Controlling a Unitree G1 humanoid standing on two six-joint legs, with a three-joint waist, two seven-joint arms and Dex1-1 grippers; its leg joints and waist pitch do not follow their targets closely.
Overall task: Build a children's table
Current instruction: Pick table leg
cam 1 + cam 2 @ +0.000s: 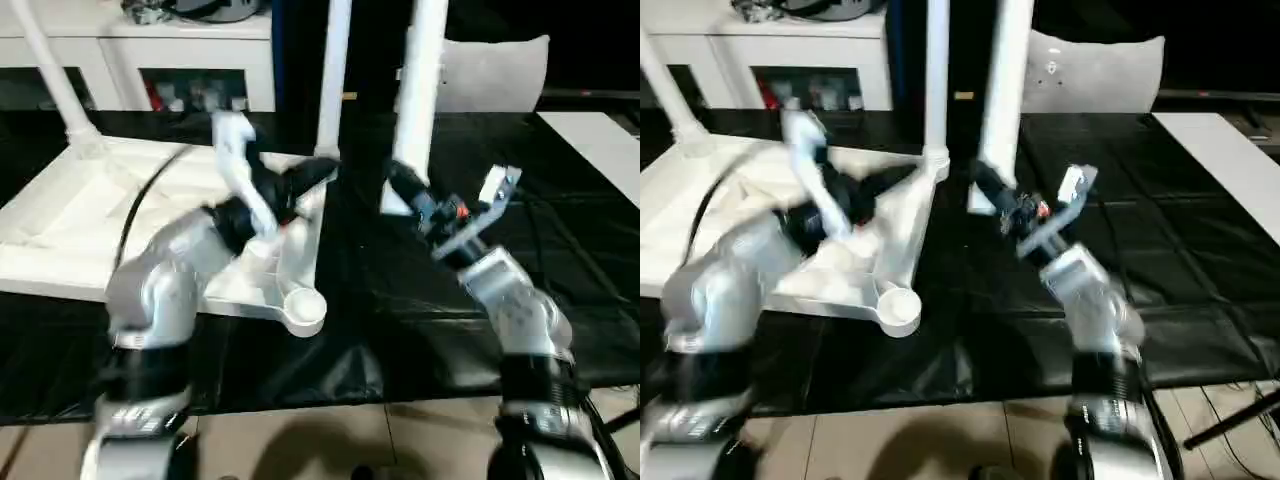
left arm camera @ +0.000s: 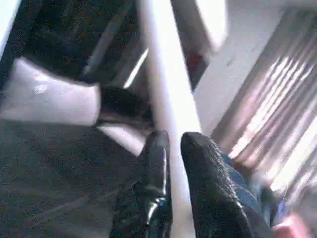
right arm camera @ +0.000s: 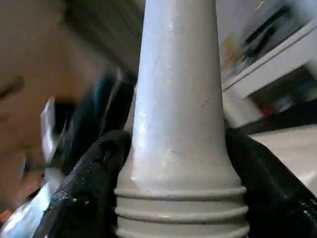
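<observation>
The white table top (image 1: 60, 230) lies upside down on the black cloth, and its near right corner socket (image 1: 303, 305) stands empty. One leg (image 1: 55, 80) leans in the far left corner. Another leg (image 1: 332, 80) stands upright at the far right corner. My left gripper (image 1: 315, 178) reaches through the air toward the leg that my right gripper holds. In the left wrist view its fingertips (image 2: 156, 148) stand a narrow gap apart in front of the leg (image 2: 168, 89). My right gripper (image 1: 405, 195) is shut on a third leg (image 1: 422, 90), held upright just right of the top. Its fingers (image 3: 94, 173) clasp the leg's ribbed end (image 3: 178, 208).
A white cabinet (image 1: 150, 50) stands behind the table top and a grey-white cushion (image 1: 500, 70) sits at the back right. A white board (image 1: 600, 140) lies at the far right. A black cable (image 1: 140, 200) crosses the top. The cloth's front edge meets the floor (image 1: 330, 440).
</observation>
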